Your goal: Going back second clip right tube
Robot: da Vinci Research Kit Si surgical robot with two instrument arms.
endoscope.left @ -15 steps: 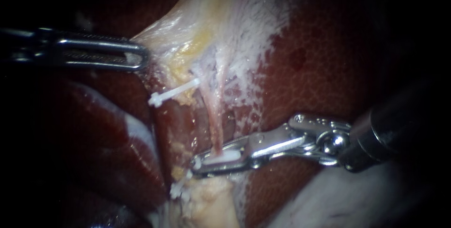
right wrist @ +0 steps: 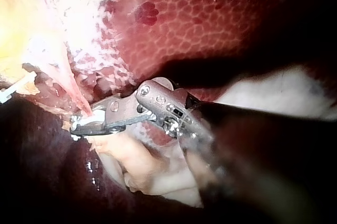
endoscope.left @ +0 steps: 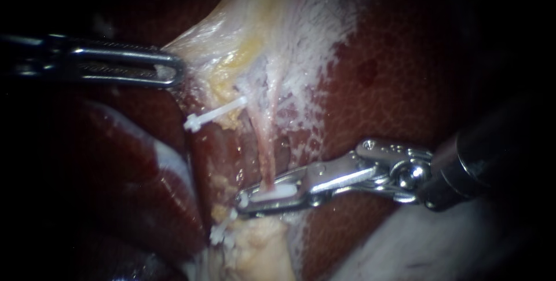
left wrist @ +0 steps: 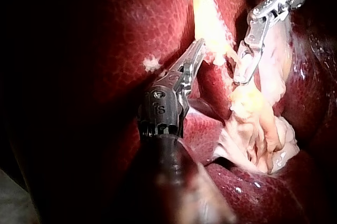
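While my right instrument (endoscope.left: 243, 202) sits nearest, jaws clamped on the white clip (endoscope.left: 277, 193) that rings the pink tube (endoscope.left: 263, 148), I reckon backing off means letting go first. Further up, another clip (endoscope.left: 214, 113) crosses the tissue. Beyond, my left instrument (endoscope.left: 174, 74) grips the pale tissue (endoscope.left: 231, 32), drawing it aside to stretch the tube clear of the liver (endoscope.left: 394, 84).

**Right instrument (right wrist: 78, 127) clamps a white clip (right wrist: 90, 123) on a tube (right wrist: 71, 89)**

The instrument reaches across mottled red liver (right wrist: 210, 23). Its metal jaws press the white clip from both sides. The clip sits across the thin pink tube, which stretches away from the jaws to pale tissue (right wrist: 31, 18). Another clip (right wrist: 15, 91) lies beyond the tube, well apart.
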